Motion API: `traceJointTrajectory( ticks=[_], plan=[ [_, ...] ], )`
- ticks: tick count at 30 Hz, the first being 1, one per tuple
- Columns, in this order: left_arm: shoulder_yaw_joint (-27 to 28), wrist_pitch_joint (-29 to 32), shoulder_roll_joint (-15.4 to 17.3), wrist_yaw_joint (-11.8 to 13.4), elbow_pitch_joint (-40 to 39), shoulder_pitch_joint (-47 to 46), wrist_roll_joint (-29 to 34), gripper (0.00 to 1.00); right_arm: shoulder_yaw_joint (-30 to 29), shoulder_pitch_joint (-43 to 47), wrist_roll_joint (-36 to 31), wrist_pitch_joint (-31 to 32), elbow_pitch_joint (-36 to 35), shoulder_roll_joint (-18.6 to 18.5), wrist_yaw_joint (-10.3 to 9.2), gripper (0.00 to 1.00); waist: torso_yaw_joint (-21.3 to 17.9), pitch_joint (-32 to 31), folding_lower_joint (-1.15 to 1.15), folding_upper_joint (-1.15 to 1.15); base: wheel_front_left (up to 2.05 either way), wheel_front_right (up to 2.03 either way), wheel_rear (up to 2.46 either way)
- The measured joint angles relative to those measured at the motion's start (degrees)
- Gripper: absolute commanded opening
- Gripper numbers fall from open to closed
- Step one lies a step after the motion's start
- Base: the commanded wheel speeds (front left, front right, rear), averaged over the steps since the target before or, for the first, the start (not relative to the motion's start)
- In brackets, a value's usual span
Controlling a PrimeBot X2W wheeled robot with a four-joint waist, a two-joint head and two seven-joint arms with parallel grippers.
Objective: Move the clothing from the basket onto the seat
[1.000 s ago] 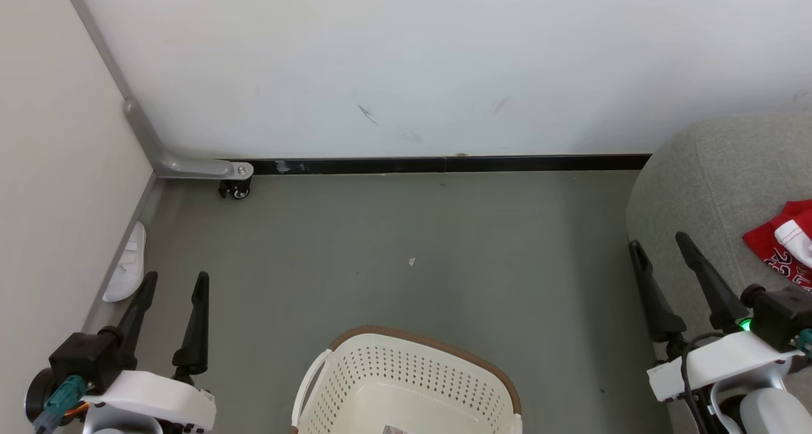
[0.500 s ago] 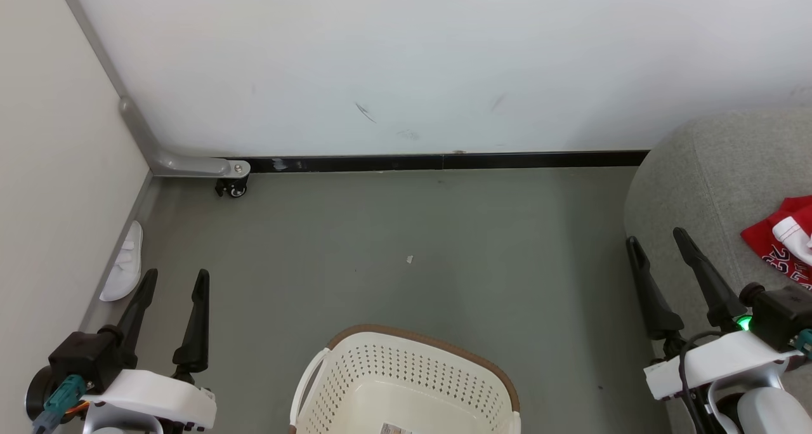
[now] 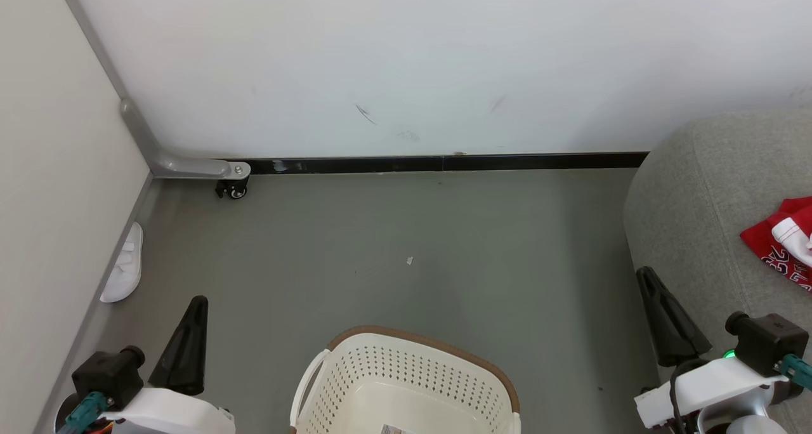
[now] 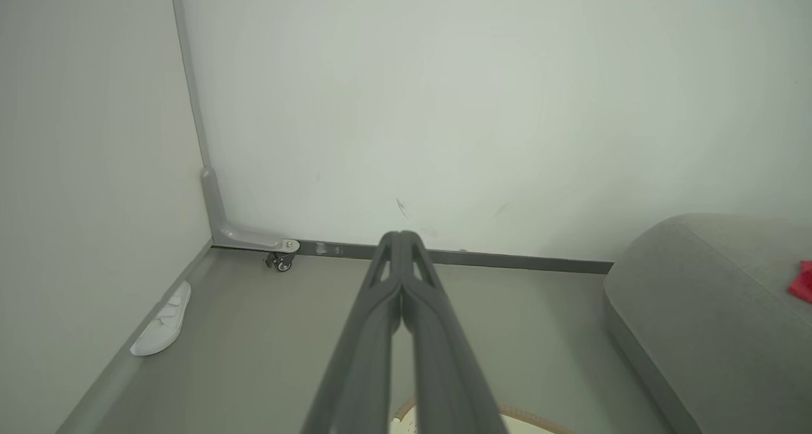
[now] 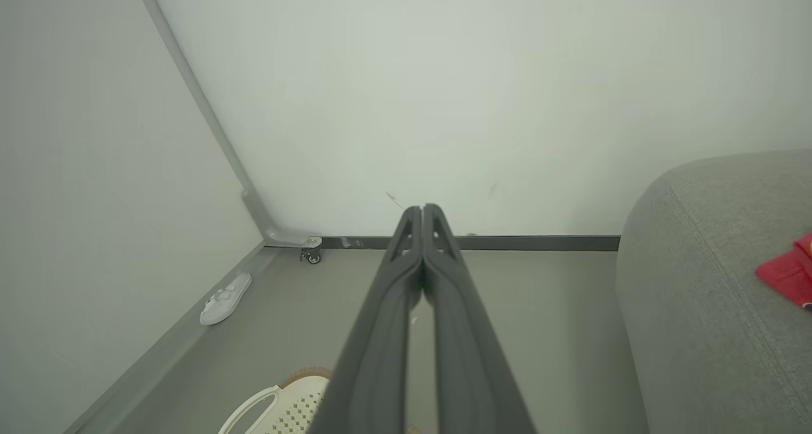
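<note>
A red jersey [image 3: 764, 240] with white trim and dark numbers lies crumpled on the grey sofa [image 3: 698, 186] at the right of the scene, cut off by the edge of the head view. The cream laundry basket [image 3: 444, 346] stands on the floor [image 3: 444, 231] at the near middle, between the two arms. The part of its inside that shows is bare plastic with a label; its near half is out of frame, so I cannot tell whether any cloth is left there.

The left gripper [image 3: 198, 304] hangs near left of the basket and the right gripper [image 3: 646, 274] near right, just beside the sofa's front. Each has its two dark fingers pressed together on nothing.

The jersey looks thin, light and limp – probably slick sports fabric that slumps and slides rather than holding a shape. A raised fold or the bunched white hem seems the best place to pinch, deep enough to catch several layers – a flat single layer would likely slip out. A white slipper [image 3: 124, 266] lies by the left wall, well apart.
</note>
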Motion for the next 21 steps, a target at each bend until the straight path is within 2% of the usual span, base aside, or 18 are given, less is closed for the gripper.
traceJointTrajectory(
  ticks=[7,14,21],
  plan=[
    [0.8,1.1,-0.5,-0.7,0.2,0.0,-4.7,0.0,0.3,0.0,4.9,0.0,-0.3,0.3,0.0,0.0,-0.1,0.0,0.0,0.0,0.0,0.0,0.0],
    [2.1,2.7,-1.2,-1.3,0.5,0.0,-9.0,0.0,-0.1,0.0,12.6,1.1,-0.4,0.6,0.0,0.0,-0.4,-0.2,0.03,0.0,0.0,0.0,0.0],
    [3.6,3.8,-2.1,-2.2,0.9,0.0,-13.5,0.0,-0.6,0.0,18.5,2.8,0.6,0.8,0.0,0.0,-1.0,-0.5,0.27,0.0,0.0,0.0,0.0]
  ],
)
